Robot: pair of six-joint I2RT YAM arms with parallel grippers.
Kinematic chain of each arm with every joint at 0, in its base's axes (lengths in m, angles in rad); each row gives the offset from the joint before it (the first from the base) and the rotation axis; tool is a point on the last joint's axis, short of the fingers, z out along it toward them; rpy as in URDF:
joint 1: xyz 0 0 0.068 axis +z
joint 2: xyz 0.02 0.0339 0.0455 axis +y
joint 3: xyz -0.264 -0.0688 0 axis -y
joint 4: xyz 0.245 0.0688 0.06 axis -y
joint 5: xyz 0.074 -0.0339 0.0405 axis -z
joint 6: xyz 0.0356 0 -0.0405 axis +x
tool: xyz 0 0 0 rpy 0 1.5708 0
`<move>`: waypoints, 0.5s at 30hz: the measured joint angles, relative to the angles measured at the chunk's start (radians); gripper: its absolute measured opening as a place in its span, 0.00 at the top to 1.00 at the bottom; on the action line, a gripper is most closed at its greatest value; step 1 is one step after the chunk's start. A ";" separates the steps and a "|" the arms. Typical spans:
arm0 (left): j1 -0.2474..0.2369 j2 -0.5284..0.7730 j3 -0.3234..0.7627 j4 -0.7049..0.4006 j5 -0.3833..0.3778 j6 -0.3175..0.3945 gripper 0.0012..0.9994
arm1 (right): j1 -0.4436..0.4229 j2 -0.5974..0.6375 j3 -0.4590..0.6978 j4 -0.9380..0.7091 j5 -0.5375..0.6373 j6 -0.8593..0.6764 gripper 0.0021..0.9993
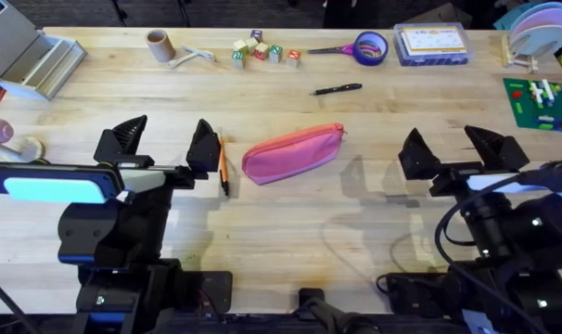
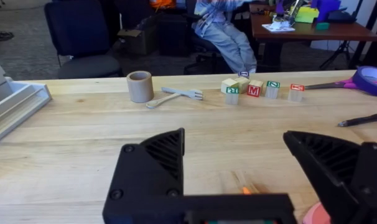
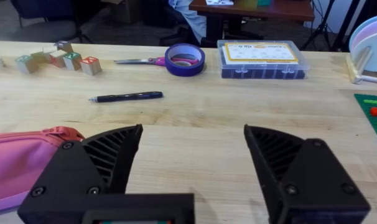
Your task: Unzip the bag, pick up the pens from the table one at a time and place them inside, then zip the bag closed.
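The pink bag (image 1: 292, 151) lies aslant at the middle of the table (image 1: 290, 232), and its zipper looks shut. An orange pen (image 1: 223, 162) rests just left of the bag, right beside my left gripper's right finger. Farther back lies the black pen (image 1: 337, 89). My left gripper (image 1: 163, 144) is open and holds nothing. To the right of the bag, my right gripper (image 1: 455, 150) is also open and holds nothing. The right wrist view has the bag (image 3: 20, 162) to one side of the fingers and the black pen (image 3: 127, 96) beyond them. The left wrist view catches the orange pen (image 2: 244, 188).
Along the back edge stand a cardboard roll (image 1: 158, 44), letter blocks (image 1: 262, 51), purple-handled scissors (image 1: 332, 49), a purple tape roll (image 1: 371, 46) and a clear box (image 1: 431, 44). A grey tray (image 1: 26, 56) sits back left, a green board (image 1: 541, 102) at the right.
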 joint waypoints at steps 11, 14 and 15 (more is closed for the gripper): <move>0.000 0.000 0.000 0.000 0.000 0.000 0.01 | 0.000 0.000 0.002 -0.012 0.000 0.001 0.00; 0.000 0.000 0.000 0.000 0.000 0.000 0.01 | 0.000 0.000 0.002 -0.011 0.003 0.000 0.00; 0.000 0.000 0.000 0.000 0.000 0.000 0.01 | 0.000 0.000 0.002 -0.010 0.004 0.000 0.00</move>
